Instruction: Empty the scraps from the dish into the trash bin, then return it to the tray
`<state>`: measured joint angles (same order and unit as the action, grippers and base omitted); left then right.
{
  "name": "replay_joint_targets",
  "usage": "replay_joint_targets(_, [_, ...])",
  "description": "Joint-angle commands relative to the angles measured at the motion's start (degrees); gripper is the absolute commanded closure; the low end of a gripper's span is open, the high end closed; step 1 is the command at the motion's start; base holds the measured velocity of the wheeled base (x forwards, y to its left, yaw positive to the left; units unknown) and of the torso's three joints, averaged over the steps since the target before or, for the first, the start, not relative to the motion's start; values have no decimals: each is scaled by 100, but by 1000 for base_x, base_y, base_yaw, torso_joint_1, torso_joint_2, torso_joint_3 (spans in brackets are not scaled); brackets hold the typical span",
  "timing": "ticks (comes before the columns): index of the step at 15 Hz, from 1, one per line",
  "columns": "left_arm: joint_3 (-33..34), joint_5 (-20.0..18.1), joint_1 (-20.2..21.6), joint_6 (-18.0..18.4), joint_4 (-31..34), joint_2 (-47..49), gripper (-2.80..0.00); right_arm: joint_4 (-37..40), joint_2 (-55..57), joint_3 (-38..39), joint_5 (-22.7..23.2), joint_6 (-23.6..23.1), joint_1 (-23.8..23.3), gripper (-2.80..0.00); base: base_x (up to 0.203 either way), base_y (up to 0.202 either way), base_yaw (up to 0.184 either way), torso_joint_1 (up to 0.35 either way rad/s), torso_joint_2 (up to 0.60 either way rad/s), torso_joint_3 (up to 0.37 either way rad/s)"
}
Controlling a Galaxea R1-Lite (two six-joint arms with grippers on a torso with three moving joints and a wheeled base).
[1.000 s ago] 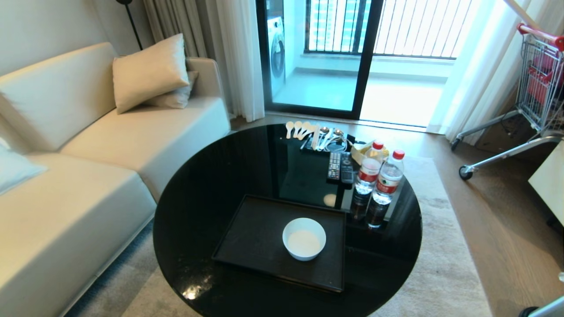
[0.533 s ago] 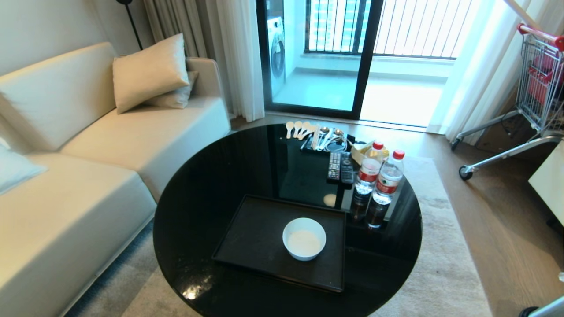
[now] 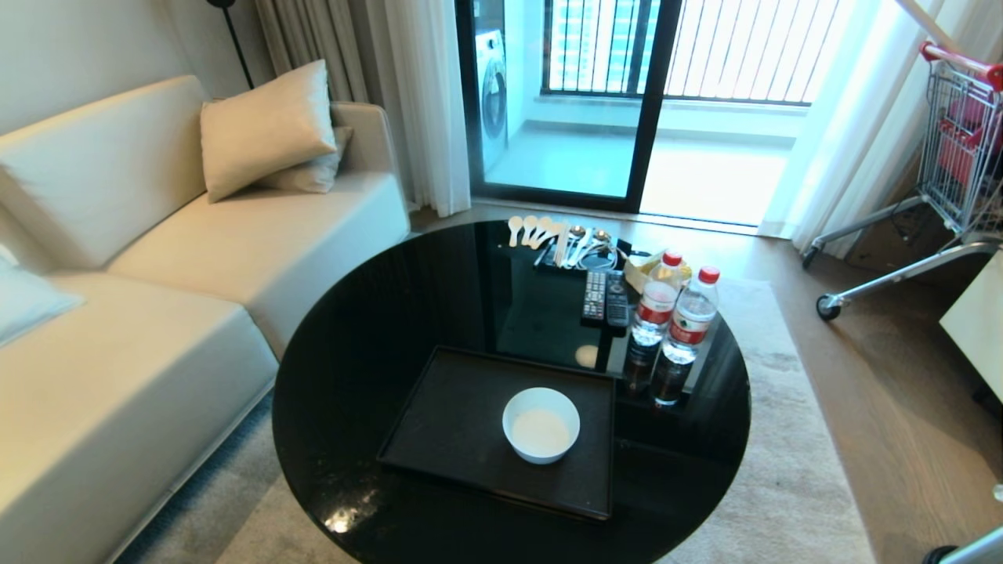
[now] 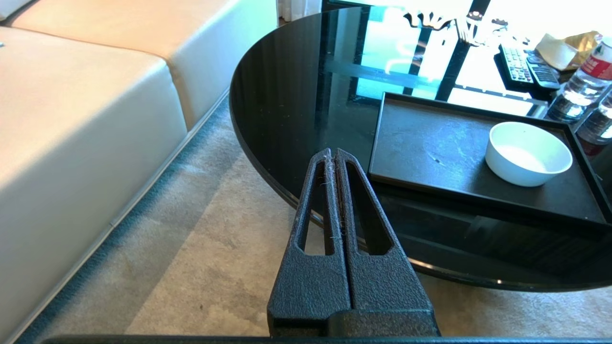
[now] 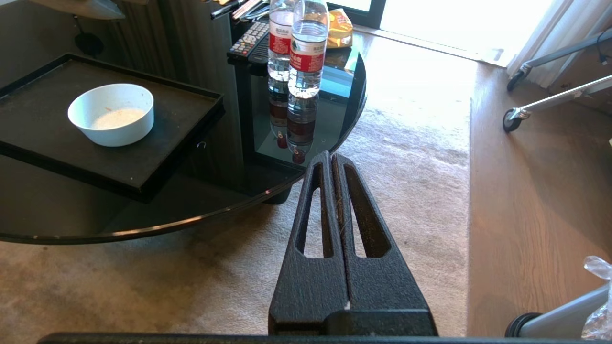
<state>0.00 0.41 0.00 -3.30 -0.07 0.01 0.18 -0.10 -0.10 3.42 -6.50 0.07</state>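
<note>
Hidden: the trash bin [image 5: 573, 313] is barely in shot, only a metal edge, a black base ring and a scrap of clear liner at the corner of the right wrist view; what it holds can't be seen.
Dish: the dish [image 3: 541, 424] sits upright on the tray [image 3: 447, 431], toward its right side, on the round black table [image 3: 368, 345].
Scraps: no orange slices to be seen; only a pale smear lies on the dish's bottom, hard to read.
Left gripper: the left gripper [image 4: 333, 154] hangs over the carpet off the table's near-left edge, jaws pressed together, gripping nothing.
Right gripper: the right gripper [image 5: 331, 157] hangs over the carpet off the table's near-right edge, jaws closed and empty too.
Around: two water bottles [image 3: 674, 333] stand just right of the tray, remotes [image 3: 606, 299] and spoons [image 3: 548, 235] beyond; sofa [image 3: 157, 313] left, shopping cart [image 3: 952, 157] far right.
Change: nothing has moved since a second ago, dish and tray exactly where they were.
</note>
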Motion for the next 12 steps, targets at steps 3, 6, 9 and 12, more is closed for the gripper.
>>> replay_joint_targets(3, [0, 3, 0, -4, -1, -1, 0, 13, 10, 1, 1, -1, 1, 0, 0, 0, 0, 0, 0, 0])
replay_joint_targets(6, [0, 3, 0, -4, -1, -1, 0, 96, 10, -25, -26, -1, -7, 0, 0, 0, 0, 0, 0, 0])
replay_joint_targets(9, [0, 3, 0, -4, -1, -1, 0, -1, 10, 1, -8, 52, -7, 0, 0, 0, 0, 0, 0, 0])
replay_joint_targets(12, [0, 3, 0, -4, -1, -1, 0, 8, 10, 1, -8, 96, -7, 0, 0, 0, 0, 0, 0, 0])
